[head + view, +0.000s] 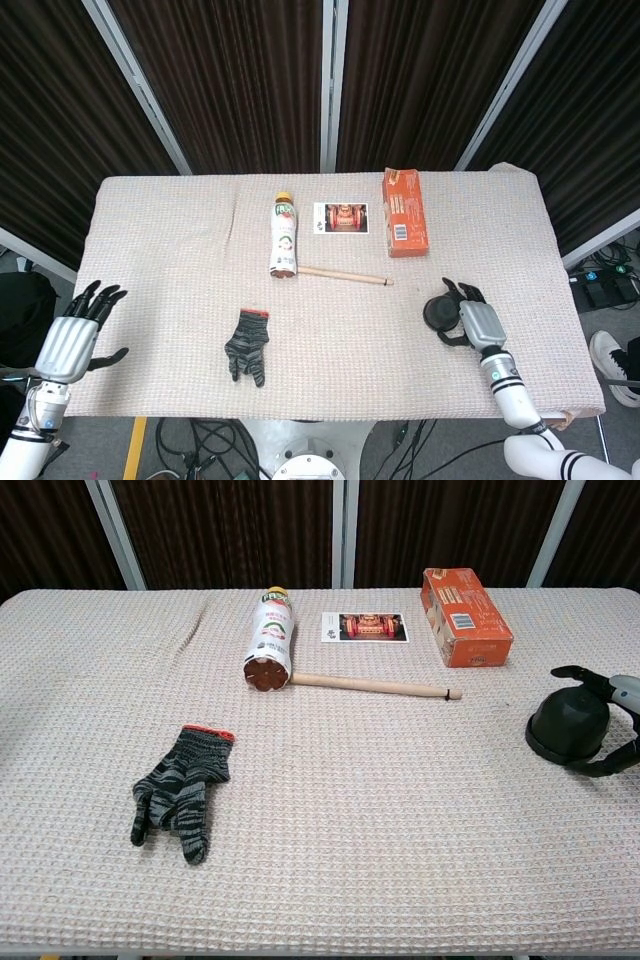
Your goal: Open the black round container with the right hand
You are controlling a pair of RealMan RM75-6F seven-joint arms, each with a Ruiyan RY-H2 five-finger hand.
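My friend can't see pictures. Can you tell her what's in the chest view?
The robot's right hand curls around a black round container at the table's right edge. Also lying there: a glove, bottle, wooden stick, photo card and orange box.

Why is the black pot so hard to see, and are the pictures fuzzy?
Both views are sharp. In the head view the black round container looks like a dark blob without detail; in the chest view soft light shows its dome, but the right hand is cut off by the frame edge.
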